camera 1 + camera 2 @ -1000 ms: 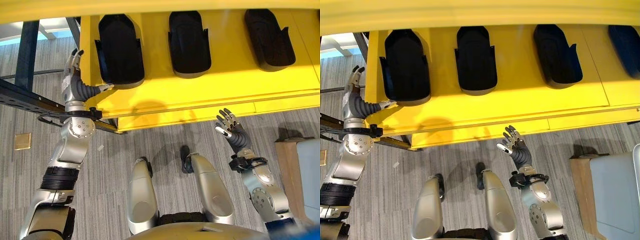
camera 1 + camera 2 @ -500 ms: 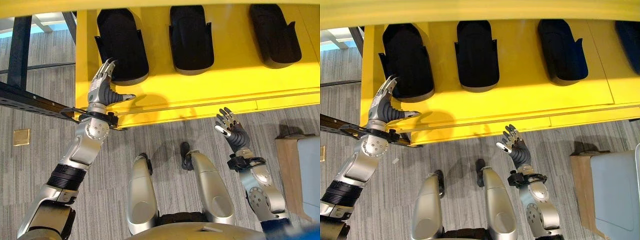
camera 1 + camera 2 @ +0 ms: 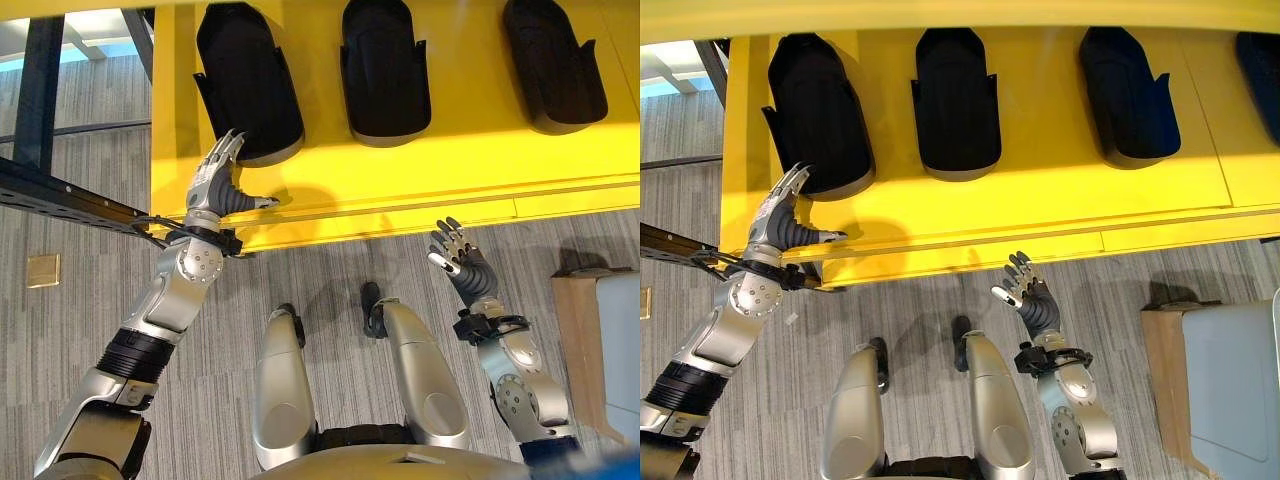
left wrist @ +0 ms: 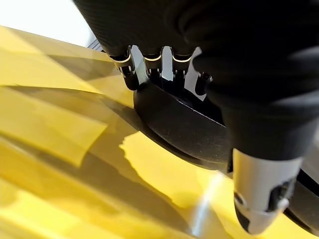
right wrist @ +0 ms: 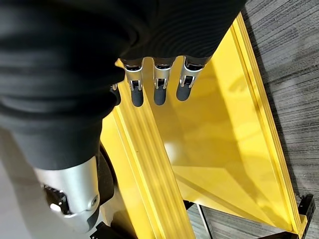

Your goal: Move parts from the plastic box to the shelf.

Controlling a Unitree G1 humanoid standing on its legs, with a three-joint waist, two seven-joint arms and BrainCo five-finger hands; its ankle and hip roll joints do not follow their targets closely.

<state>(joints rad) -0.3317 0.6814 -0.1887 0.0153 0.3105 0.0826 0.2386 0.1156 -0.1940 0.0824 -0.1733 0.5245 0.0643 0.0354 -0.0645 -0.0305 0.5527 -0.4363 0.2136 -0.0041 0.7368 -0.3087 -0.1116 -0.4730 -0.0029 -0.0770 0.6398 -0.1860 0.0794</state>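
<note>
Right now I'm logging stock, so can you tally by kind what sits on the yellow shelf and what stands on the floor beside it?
Black moulded plastic parts on the yellow shelf: 4
Pale plastic boxes on the floor: 1
Total: 5

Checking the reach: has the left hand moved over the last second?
Yes. The left hand went from beside the yellow shelf's left edge to over it, by the leftmost black part.

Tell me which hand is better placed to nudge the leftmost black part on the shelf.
Left, probably. The left hand is up at the yellow shelf, fingers straight and reaching the near end of the leftmost black part. The right hand hangs open over the floor, short of the shelf edge.
</note>
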